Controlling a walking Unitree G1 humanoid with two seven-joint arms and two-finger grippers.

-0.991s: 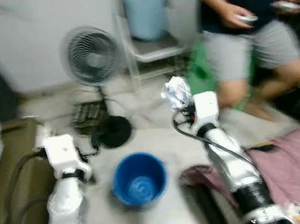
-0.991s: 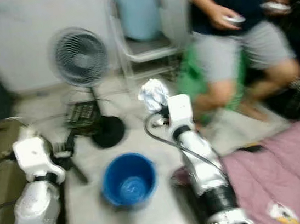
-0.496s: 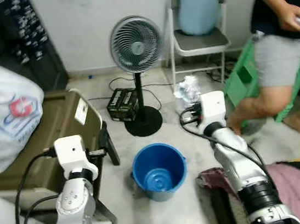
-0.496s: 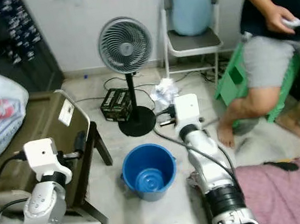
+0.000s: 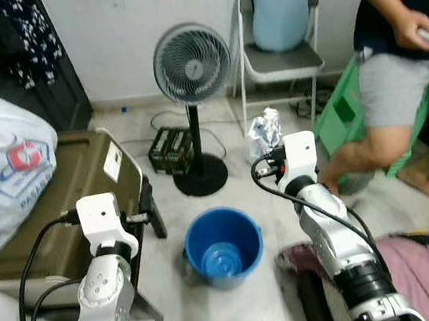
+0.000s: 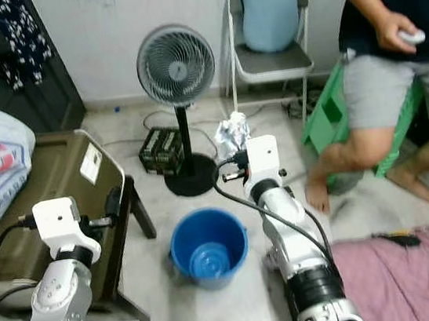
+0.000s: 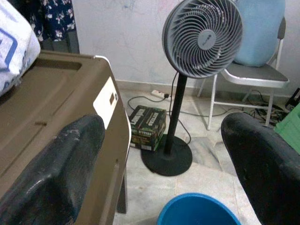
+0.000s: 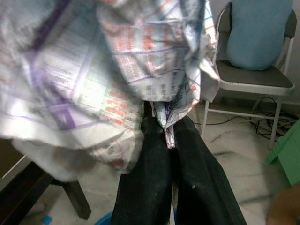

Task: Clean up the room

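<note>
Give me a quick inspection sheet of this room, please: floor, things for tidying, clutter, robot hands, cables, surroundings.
Surface: pale marble floor.
Job's things: crumpled printed paper; round blue plastic bucket, upright below and left of it.
Clutter: dark printed carton by grey pedestal fan; white plastic bag on brown storage box.
End effectors: right end effector shut on the paper; left end effector open, holding nothing.
Cables: black cords behind the fan.
Surroundings: seated person, grey folding chair.

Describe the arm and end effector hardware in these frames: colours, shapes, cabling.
Both arms are silver, rounded segments, each topped by a boxy white wrist module. The right arm has a black band near its base and a black cable looping off the wrist; the left arm trails black cables. Left end effector and right end effector: thick, matte black, scuffed fingers.
</note>
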